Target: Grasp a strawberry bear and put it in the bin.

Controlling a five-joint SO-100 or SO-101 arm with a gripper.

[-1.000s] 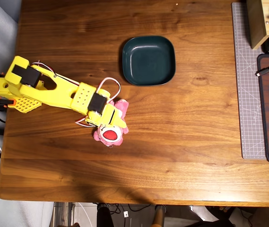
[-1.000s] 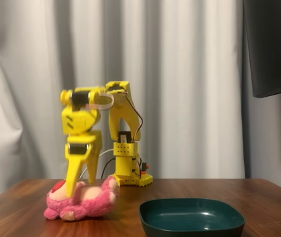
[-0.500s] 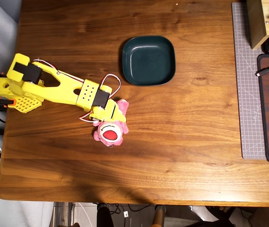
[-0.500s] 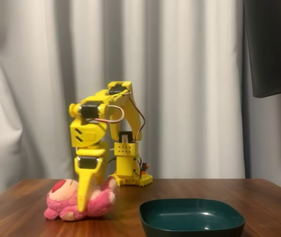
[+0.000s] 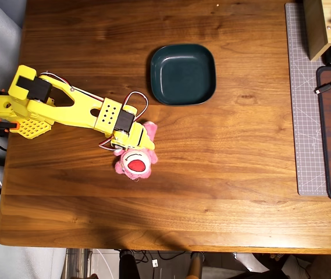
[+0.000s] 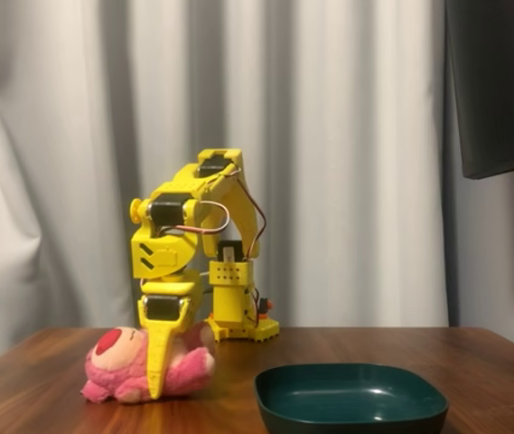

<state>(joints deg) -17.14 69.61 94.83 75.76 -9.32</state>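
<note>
So the yellow gripper (image 6: 158,387) is reaching down over the strawberry bear (image 6: 121,369), which is lying on the table (image 5: 223,174) near the bin (image 5: 182,74). Can't tell if it's clamping yet. Bear's looking soft and squishy, so I'd be pinching its body.

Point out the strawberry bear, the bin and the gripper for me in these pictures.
strawberry bear (image 5: 136,164), overhead view, on its red mouth patch.
bin (image 5: 182,74), overhead view, on the bare dark teal floor of the dish.
gripper (image 6: 158,387), fixed view, at the tips of its yellow fingers, down against the bear.
</note>
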